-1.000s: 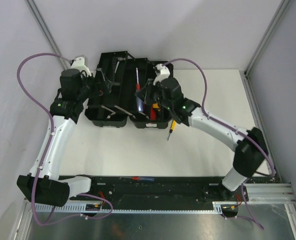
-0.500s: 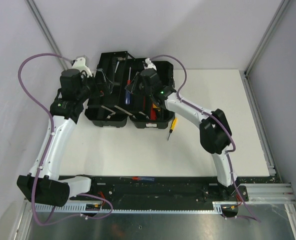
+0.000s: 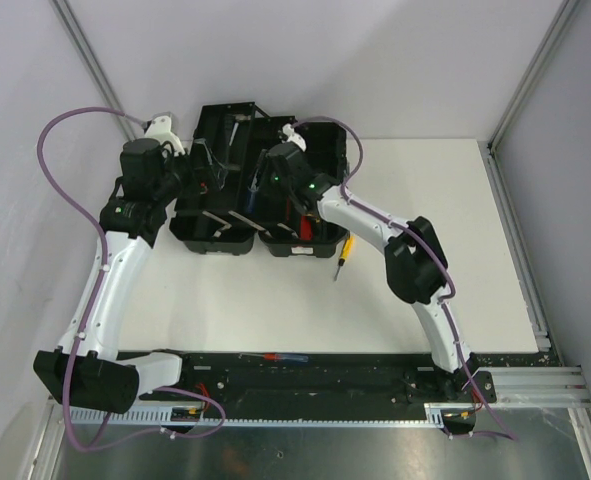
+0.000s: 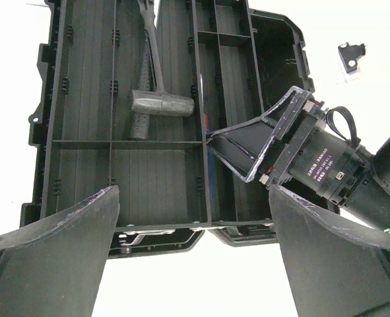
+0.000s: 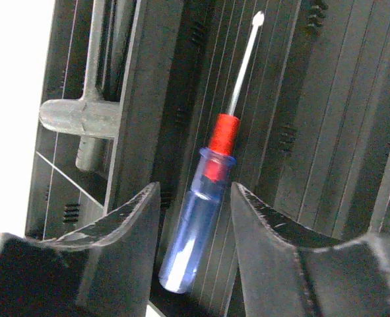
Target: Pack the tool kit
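The tool kit's black toolbox (image 3: 215, 238) lies open at the back of the table. My right gripper (image 3: 259, 178) reaches into its middle channel. In the right wrist view the jaws (image 5: 196, 191) stand open either side of a clear blue-handled screwdriver (image 5: 198, 228) with a red collar, a gap on each side of the handle. The screwdriver lies along the ribbed floor of the box. My left gripper (image 3: 203, 170) hovers at the box's left side, wide open (image 4: 193, 195) with nothing between its fingers. A yellow-handled screwdriver (image 3: 343, 254) lies on the table just in front of the box.
A grey hammer (image 4: 156, 102) lies in the box's left compartment, also seen as the hammer (image 5: 82, 119) beside the channel. Red-handled tools (image 3: 300, 216) sit in the box's right half. A red and blue screwdriver (image 3: 275, 357) lies on the black rail at the near edge.
My right arm has swung left over the toolbox carrying the blue-handled screwdriver, and its jaws have parted from the handle. The left arm has not moved.
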